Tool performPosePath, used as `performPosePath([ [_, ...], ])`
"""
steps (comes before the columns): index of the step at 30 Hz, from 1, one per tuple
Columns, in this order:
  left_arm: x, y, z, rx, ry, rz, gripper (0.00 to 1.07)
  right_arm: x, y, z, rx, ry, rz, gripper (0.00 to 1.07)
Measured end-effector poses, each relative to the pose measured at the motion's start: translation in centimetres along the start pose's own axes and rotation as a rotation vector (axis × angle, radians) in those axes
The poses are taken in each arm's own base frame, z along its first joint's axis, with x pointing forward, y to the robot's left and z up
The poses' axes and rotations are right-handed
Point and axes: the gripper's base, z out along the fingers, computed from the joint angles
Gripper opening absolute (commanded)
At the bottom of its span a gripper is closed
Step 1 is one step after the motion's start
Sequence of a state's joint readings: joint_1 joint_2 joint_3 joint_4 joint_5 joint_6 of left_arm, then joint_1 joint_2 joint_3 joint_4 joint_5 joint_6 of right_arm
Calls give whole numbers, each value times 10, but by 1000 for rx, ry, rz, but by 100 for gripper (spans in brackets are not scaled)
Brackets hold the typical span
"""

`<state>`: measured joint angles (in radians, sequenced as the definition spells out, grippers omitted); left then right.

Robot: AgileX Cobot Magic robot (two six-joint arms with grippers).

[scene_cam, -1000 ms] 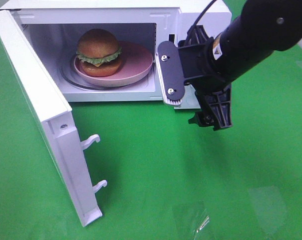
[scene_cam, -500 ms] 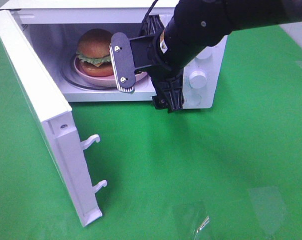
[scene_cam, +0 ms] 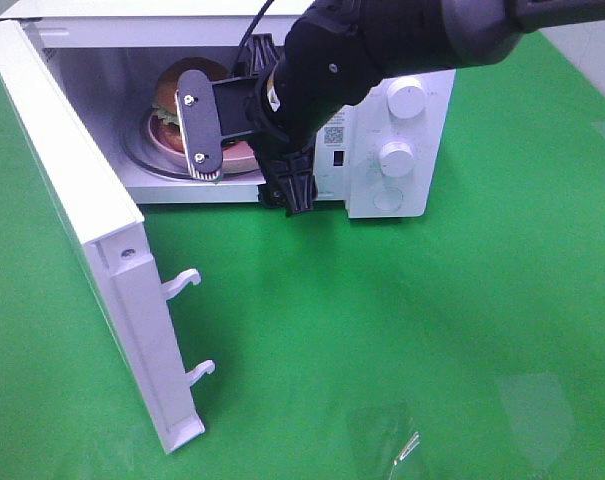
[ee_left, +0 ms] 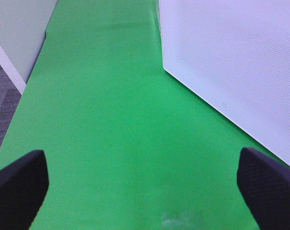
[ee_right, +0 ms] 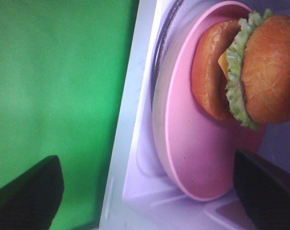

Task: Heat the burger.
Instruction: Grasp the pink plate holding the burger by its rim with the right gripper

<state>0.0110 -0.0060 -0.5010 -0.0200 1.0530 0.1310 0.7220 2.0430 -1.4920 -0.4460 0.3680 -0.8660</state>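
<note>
The burger (scene_cam: pixel 166 92) (ee_right: pixel 250 72), with golden-brown bun halves and green lettuce, sits on a pink plate (scene_cam: pixel 160 142) (ee_right: pixel 202 158) inside the open white microwave (scene_cam: pixel 422 190). My right gripper (scene_cam: pixel 249 190) (ee_right: pixel 147 201) hangs open at the mouth of the oven, just in front of the plate. It holds nothing and partly hides the burger from above. My left gripper (ee_left: pixel 145 196) is open over bare green cloth beside a white perforated panel (ee_left: pixel 231 62). The overhead view does not show it.
The microwave door (scene_cam: pixel 82 220) stands swung wide open at the left, its two latch hooks (scene_cam: pixel 187 280) pointing out. Two knobs (scene_cam: pixel 407 98) sit on the control panel at the right. A scrap of clear plastic (scene_cam: pixel 402 445) lies on the green cloth near the front.
My right arm has swung left across the microwave's front, from the control panel to the oven opening, and now covers part of the burger. The gripper stays open.
</note>
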Motion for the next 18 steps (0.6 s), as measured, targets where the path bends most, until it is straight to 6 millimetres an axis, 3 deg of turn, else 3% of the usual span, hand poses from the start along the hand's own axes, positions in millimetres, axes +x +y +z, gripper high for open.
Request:
performPosePath([
  [10,0,0,0,0,0,0,100,-7,4,44,-24,-3,38,91],
  [18,0,0,0,0,0,0,100,-10,4,60,-25,-8,57,89],
])
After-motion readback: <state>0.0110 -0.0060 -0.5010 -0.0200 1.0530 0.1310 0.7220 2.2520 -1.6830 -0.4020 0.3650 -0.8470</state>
